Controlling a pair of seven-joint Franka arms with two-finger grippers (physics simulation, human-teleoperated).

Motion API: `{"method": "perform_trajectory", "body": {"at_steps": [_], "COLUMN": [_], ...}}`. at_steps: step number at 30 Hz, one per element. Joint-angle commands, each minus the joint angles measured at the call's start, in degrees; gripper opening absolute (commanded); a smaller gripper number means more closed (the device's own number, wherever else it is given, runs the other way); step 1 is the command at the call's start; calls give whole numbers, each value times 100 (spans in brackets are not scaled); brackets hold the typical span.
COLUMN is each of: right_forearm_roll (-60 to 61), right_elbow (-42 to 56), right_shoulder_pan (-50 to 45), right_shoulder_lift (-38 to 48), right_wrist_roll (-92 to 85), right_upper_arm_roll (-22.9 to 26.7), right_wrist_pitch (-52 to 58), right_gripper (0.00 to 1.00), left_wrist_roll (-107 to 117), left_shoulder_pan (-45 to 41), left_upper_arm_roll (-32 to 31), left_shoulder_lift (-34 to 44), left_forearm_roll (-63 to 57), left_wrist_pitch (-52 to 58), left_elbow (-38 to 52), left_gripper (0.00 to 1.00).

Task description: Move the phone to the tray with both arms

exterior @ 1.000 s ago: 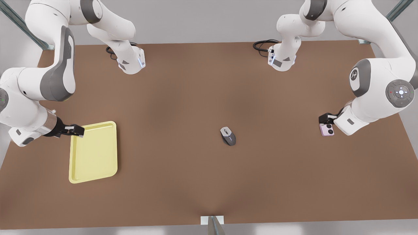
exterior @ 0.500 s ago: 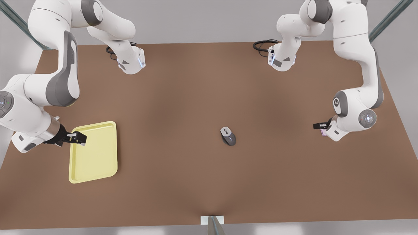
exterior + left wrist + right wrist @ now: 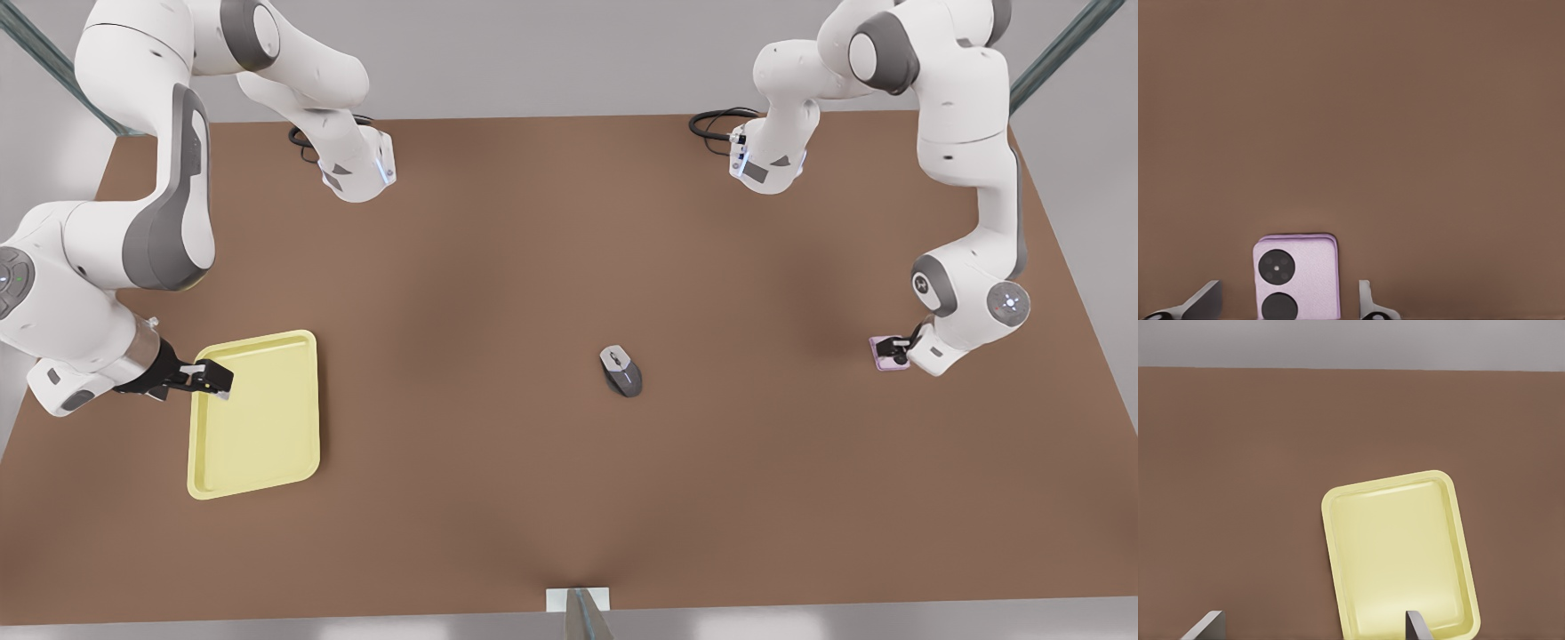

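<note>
The pale pink-lilac phone (image 3: 884,355) lies flat on the brown table at the front view's right, camera lenses up. My left gripper (image 3: 901,349) is low over it. In the left wrist view the phone (image 3: 1297,277) sits between the open fingers (image 3: 1205,301), with a gap on each side. The yellow tray (image 3: 258,418) rests at the front view's left. My right gripper (image 3: 213,377) hovers over the tray's far left corner, open and holding nothing. The right wrist view has the tray (image 3: 1398,547) ahead of that gripper (image 3: 1310,627).
A grey computer mouse (image 3: 621,371) sits near the table's middle, between phone and tray. Both arm bases (image 3: 356,169) stand at the far edge with black cables. A small mount (image 3: 578,604) sticks up at the near edge.
The left arm has stretched and dropped, bringing its gripper down around the phone. The right gripper shifted only slightly over the tray corner.
</note>
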State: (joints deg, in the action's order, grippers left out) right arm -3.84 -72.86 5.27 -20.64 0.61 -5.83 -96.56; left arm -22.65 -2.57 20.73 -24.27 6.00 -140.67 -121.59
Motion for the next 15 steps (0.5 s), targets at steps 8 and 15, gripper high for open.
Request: {"method": "perform_trajectory", "body": {"at_steps": [8, 15], "right_forearm_roll": [6, 6], "right_elbow": [0, 0], "right_shoulder_pan": [0, 0], "right_shoulder_lift": [-1, -1], "right_wrist_roll": [10, 10], "right_upper_arm_roll": [2, 2], "right_wrist_pitch": [-12, -56], "right_gripper": [100, 100], "left_wrist_roll": [-2103, -2050], "left_shoulder_pan": [107, 151], "left_upper_arm_roll": [19, 19], "left_shoulder_lift": [-385, -438], "left_forearm_roll": [209, 1000], "left_wrist_pitch": [-488, -400], "left_elbow": [-14, -14], "left_gripper": [100, 100]}}
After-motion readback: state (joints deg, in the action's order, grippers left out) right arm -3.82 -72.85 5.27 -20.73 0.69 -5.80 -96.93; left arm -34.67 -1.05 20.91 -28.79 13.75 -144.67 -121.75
